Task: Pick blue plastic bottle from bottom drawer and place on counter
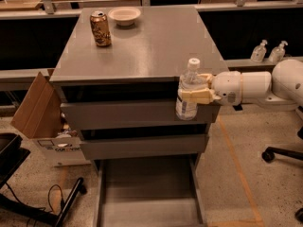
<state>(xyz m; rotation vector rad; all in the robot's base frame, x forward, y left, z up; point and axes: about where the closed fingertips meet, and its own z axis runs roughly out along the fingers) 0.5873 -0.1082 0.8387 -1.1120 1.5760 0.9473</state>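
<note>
The blue plastic bottle (188, 90), clear with a white cap, is upright in my gripper (195, 94), which is shut on its middle. It hangs in the air in front of the cabinet's right front corner, its cap just above the level of the counter (151, 41). My white arm reaches in from the right. The bottom drawer (149, 193) is pulled open below, and its flat grey floor shows nothing on it.
A gold-brown can (100, 28) and a white bowl (124, 16) stand at the counter's back left. Two pump bottles (268, 51) sit on the ledge at right. A cardboard box (40, 113) leans at the cabinet's left. An office chair base (284, 150) is at right.
</note>
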